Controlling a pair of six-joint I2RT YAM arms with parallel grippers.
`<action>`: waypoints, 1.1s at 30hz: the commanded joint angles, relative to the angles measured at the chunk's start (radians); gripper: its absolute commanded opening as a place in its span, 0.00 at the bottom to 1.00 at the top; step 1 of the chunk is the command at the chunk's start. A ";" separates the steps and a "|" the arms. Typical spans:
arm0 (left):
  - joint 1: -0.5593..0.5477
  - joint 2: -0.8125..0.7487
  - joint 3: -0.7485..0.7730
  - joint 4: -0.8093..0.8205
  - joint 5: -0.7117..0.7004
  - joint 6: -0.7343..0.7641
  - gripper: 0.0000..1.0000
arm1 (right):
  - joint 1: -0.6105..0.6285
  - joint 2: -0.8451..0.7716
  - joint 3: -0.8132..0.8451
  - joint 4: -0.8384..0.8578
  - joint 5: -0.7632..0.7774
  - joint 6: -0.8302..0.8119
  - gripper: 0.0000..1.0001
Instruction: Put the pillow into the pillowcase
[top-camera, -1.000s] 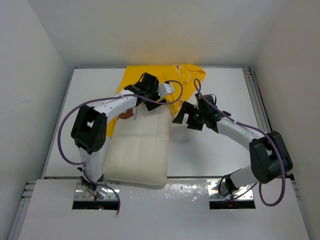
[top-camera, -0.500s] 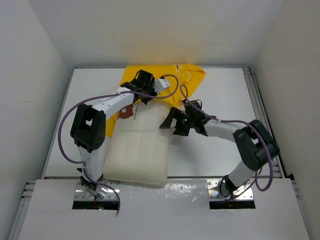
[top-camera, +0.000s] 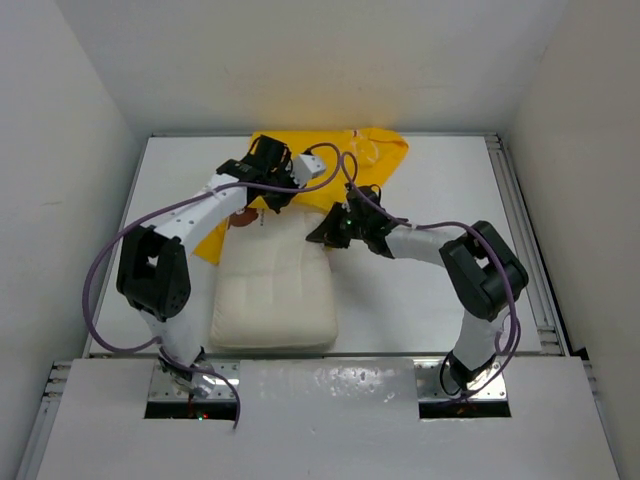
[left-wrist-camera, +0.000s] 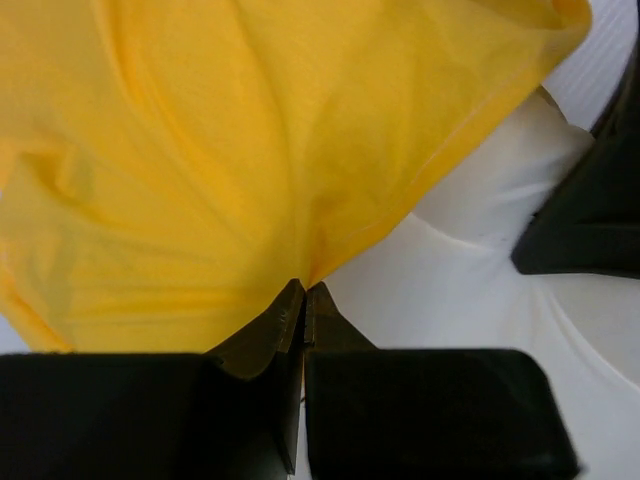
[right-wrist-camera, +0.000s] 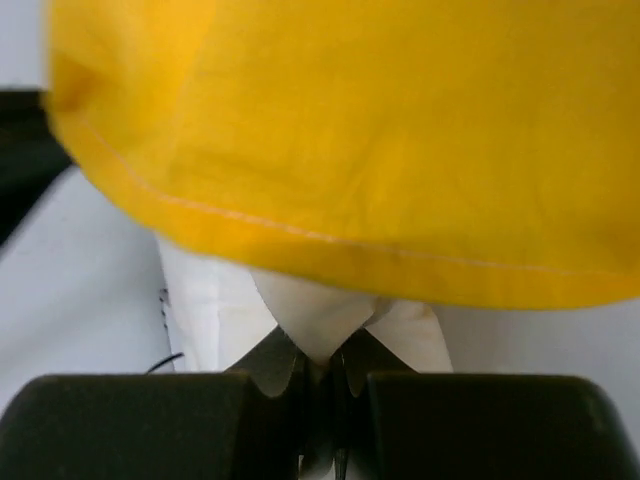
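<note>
Obs: left gripper (left-wrist-camera: 304, 290) is clamped on the pillowcase (left-wrist-camera: 200, 150) edge, and right gripper (right-wrist-camera: 318, 360) pinches a white corner of the pillow (top-camera: 275, 295). In the top view the pillow lies centre-left, its far end meeting yellow cloth at upper centre. Judgement: case thin, limp, light, so hold its edge. Pillow soft and squashy, so grip corners.

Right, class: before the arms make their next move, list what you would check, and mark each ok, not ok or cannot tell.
1. Left end effector shut on pillowcase fabric: ok.
2. Right end effector shut on pillow corner: ok.
3. Yellow hem over that corner: ok.
4. Pillow fully inside: not ok, most lies bare.
5. Mouth wide enough: cannot tell.
</note>
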 joint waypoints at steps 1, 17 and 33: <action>-0.031 -0.078 -0.015 -0.062 0.120 0.001 0.00 | -0.015 -0.093 0.131 0.244 0.050 0.030 0.00; 0.019 -0.189 -0.087 -0.182 0.185 0.075 0.00 | -0.191 -0.134 -0.024 0.392 0.281 0.259 0.00; 0.350 -0.201 -0.105 -0.019 0.008 -0.083 1.00 | -0.205 -0.171 0.182 -0.416 0.349 -0.341 0.99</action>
